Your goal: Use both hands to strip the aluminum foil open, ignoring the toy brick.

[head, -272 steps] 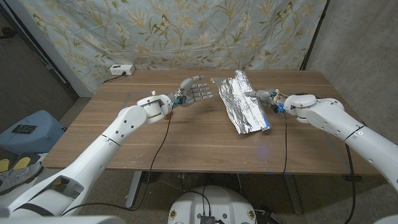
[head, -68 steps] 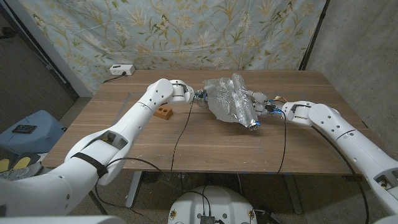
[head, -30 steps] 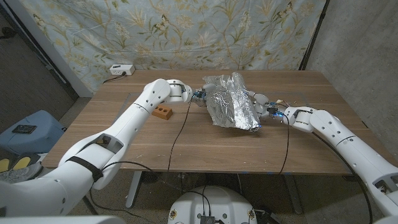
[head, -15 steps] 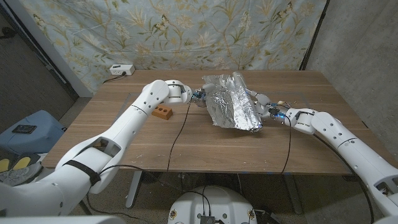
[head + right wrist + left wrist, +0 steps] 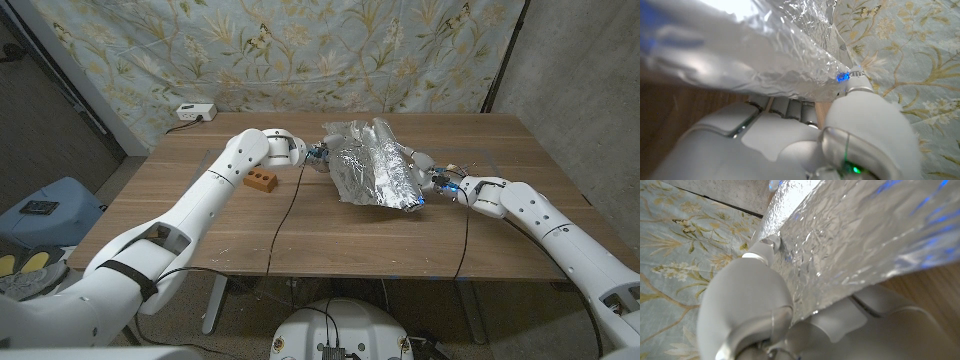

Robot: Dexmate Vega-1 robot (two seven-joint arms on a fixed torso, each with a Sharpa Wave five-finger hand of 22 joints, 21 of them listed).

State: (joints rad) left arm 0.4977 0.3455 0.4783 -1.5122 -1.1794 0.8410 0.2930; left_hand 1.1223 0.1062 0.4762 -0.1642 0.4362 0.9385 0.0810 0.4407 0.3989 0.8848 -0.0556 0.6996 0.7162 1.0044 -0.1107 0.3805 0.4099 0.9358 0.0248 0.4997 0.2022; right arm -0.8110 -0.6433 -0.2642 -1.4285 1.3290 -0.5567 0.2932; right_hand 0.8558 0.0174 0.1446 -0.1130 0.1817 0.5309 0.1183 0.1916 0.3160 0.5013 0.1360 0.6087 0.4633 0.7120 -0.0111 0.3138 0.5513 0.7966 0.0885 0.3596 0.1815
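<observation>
While foil (image 5: pixel 375 165) spreads, brick (image 5: pixel 261 181) beside left arm (image 5: pixel 215 190)

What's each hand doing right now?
Left hand: grips the crinkled silver aluminum foil sheet at its left edge.
Right hand: grips the foil's right edge.

You are looking at crinkled, mirror-bright aluminum foil (image 5: pixel 372 165) catching blue glints between your left hand (image 5: pixel 745 305) and right hand (image 5: pixel 860 130), both showing smooth, glossy white plastic shells, over a matt wood-grain table (image 5: pixel 330 235) backed by a soft printed floral cloth (image 5: pixel 280 55).
</observation>
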